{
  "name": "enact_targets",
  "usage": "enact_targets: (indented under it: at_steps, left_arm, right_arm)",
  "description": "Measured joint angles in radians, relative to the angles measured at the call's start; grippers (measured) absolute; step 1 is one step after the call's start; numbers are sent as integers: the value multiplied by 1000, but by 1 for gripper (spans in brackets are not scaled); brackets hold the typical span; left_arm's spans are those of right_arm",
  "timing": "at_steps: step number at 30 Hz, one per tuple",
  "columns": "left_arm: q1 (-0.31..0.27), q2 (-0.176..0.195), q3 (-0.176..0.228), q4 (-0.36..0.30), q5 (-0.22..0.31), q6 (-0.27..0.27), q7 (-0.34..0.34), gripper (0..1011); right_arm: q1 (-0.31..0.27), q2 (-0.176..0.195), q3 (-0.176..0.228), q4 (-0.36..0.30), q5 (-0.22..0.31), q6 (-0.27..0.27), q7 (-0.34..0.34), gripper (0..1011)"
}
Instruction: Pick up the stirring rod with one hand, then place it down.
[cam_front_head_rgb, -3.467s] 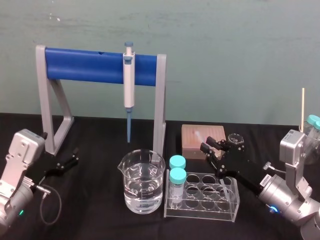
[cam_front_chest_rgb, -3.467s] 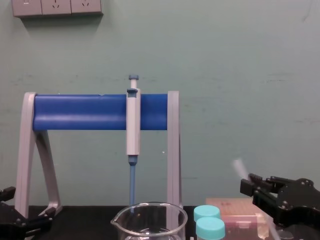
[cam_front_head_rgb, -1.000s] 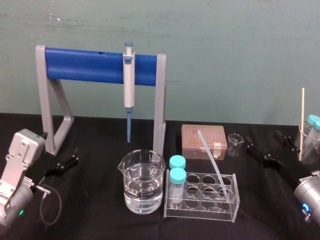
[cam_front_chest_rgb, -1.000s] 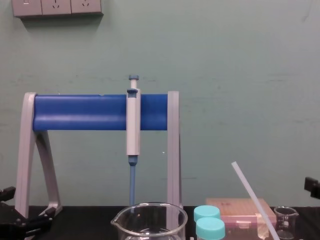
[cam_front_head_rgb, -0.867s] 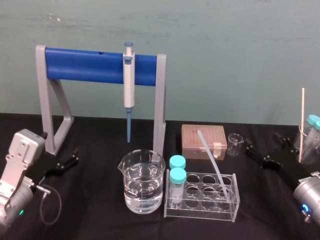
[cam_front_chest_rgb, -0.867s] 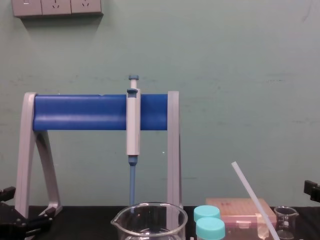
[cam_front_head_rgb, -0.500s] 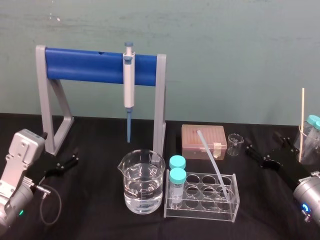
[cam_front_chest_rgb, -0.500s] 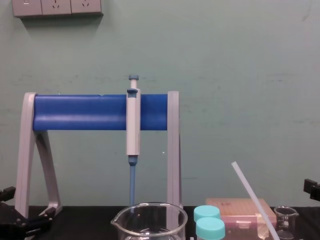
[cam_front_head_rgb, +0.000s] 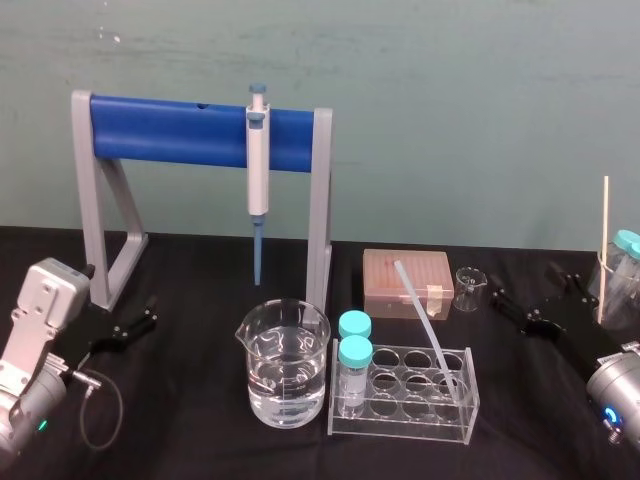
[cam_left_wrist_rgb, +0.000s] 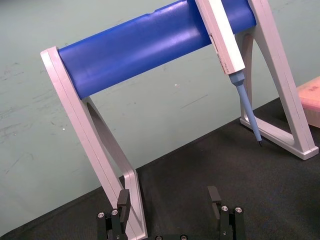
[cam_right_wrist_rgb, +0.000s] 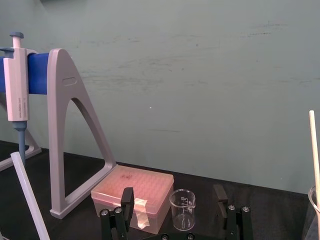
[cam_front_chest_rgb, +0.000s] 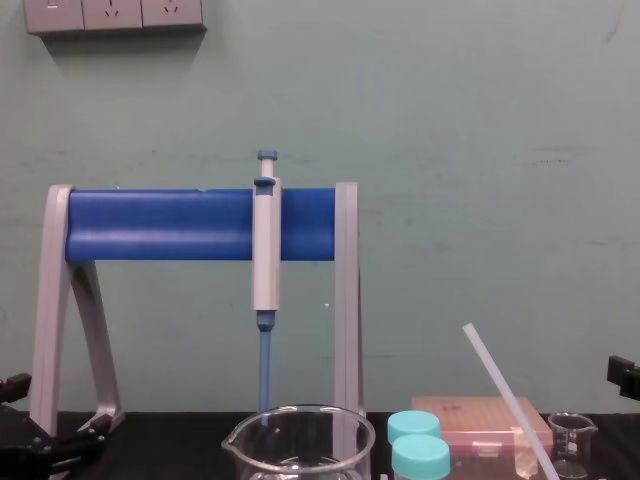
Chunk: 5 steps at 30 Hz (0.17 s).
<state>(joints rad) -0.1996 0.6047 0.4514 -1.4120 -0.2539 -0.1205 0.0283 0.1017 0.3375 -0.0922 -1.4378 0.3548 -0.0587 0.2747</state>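
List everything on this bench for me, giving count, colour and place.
stirring rod: one, translucent white, leaning in the test tube rack
test tube rack: one, clear, front centre-right
capped tubes: two, teal caps, in the rack's left end
large beaker: one, clear, holding water, left of the rack
pipette: one, grey with blue tip, hanging on the stand
pipette stand: one, grey legs, blue bar, rear left
tip box: one, pink, behind the rack
small beaker: one, clear, right of the box
stick: one, pale, upright, far right
table: one, black
left gripper: black, open, front left
right gripper: black, open, right of the small beaker
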Motion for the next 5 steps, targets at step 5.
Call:
enact_targets:
  at_steps: [5]
  left_arm:
    - [0,0,0,0,0,0,0,1000]
  right_arm:
    - [0,0,0,0,0,0,0,1003]
